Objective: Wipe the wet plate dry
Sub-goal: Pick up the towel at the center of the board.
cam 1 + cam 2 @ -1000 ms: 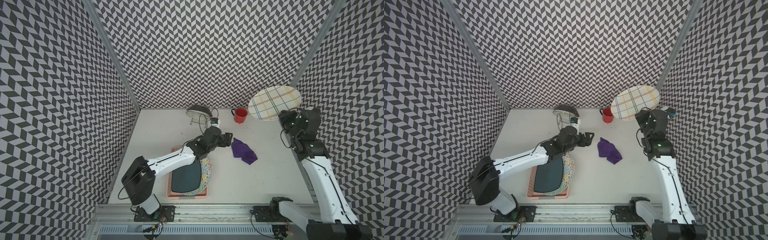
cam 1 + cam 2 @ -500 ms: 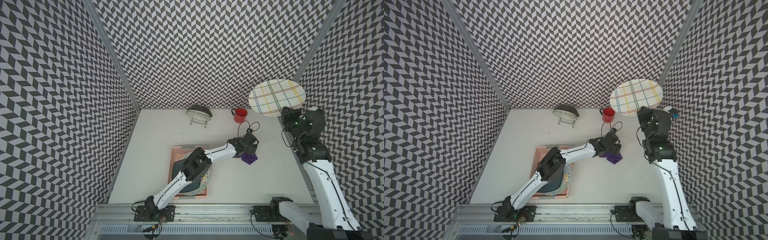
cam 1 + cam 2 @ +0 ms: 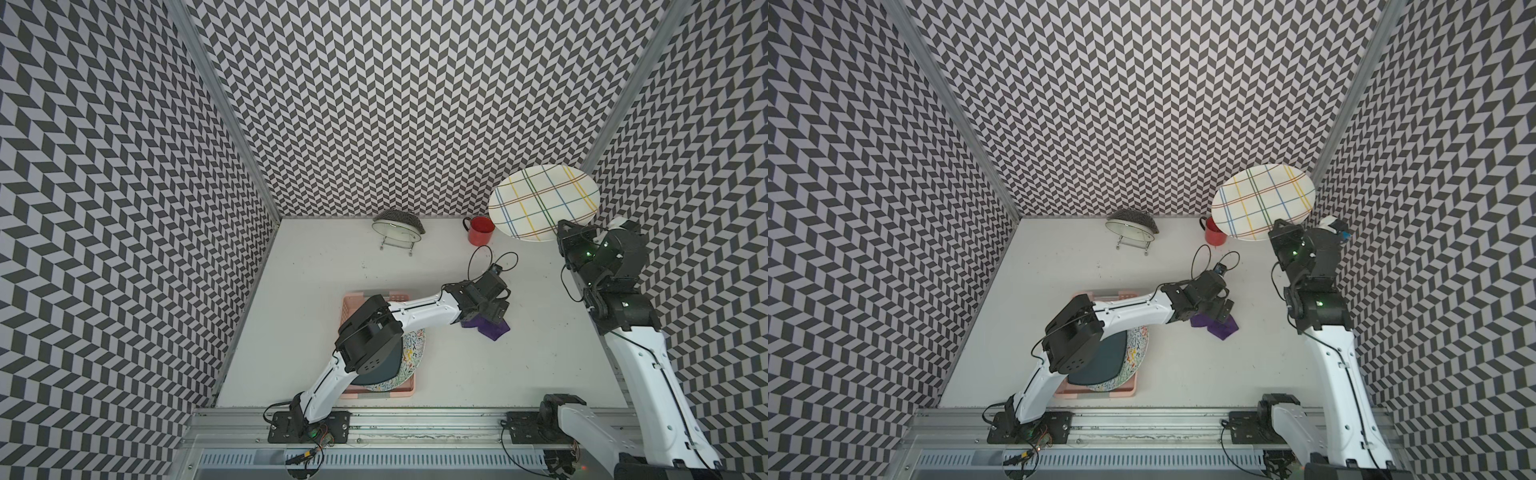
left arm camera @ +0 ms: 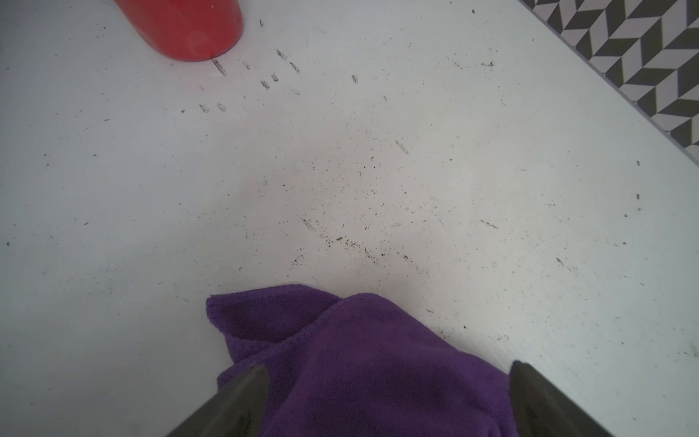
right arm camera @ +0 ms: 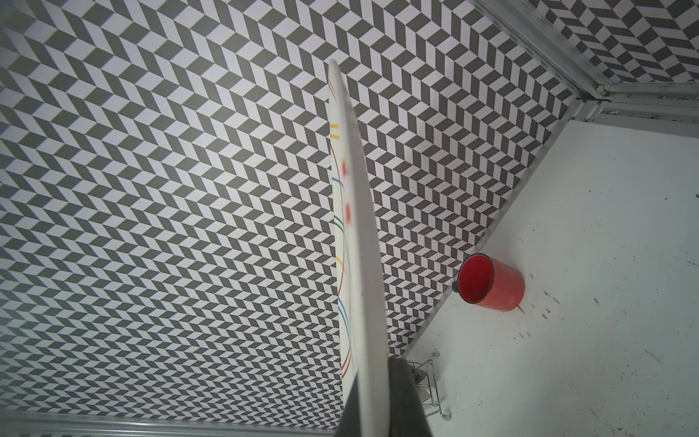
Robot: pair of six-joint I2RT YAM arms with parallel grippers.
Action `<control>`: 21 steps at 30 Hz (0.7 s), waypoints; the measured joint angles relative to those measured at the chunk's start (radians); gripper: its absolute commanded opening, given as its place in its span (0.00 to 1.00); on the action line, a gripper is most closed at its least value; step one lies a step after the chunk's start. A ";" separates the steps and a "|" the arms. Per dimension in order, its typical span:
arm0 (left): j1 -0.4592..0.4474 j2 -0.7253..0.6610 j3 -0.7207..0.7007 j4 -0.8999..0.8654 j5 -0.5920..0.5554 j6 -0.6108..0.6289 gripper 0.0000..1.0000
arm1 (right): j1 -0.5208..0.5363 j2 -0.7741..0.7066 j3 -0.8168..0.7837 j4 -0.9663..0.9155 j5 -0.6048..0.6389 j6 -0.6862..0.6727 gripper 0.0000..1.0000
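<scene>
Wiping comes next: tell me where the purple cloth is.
In both top views the purple cloth lies on the table right of centre, under the open left hand, right of the pink tray, nearer the robot than the red mug.

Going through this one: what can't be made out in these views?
Wetness of the plaid plate: too fine in both top views, edge-on in the right wrist view.
The purple cloth: partly under the left hand in both top views, cut by the left wrist view's edge; contact unclear.
The stacked plates in the pink tray: largely under the left arm.
Fingers of the right hand: indistinct against its dark body in both top views.
</scene>
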 measured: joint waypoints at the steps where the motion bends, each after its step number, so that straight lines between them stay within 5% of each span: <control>1: 0.000 -0.002 -0.008 0.000 0.004 0.000 1.00 | 0.000 0.000 -0.002 0.003 -0.003 0.000 0.00; 3: -0.004 0.007 -0.024 -0.008 0.013 -0.001 0.95 | 0.000 0.000 -0.008 0.003 -0.007 0.000 0.00; 5: -0.009 0.029 -0.029 -0.026 0.021 -0.006 0.79 | 0.000 0.000 -0.009 0.003 -0.010 -0.001 0.00; 10: -0.011 0.071 -0.028 -0.044 0.032 -0.020 0.01 | 0.000 0.000 -0.009 0.007 -0.024 -0.016 0.00; 15: 0.018 -0.050 -0.072 -0.061 0.066 -0.060 0.00 | 0.000 0.002 -0.009 0.032 -0.090 -0.091 0.00; 21: 0.185 -0.633 -0.241 -0.035 0.092 -0.201 0.00 | 0.010 0.005 -0.027 0.090 -0.269 -0.191 0.00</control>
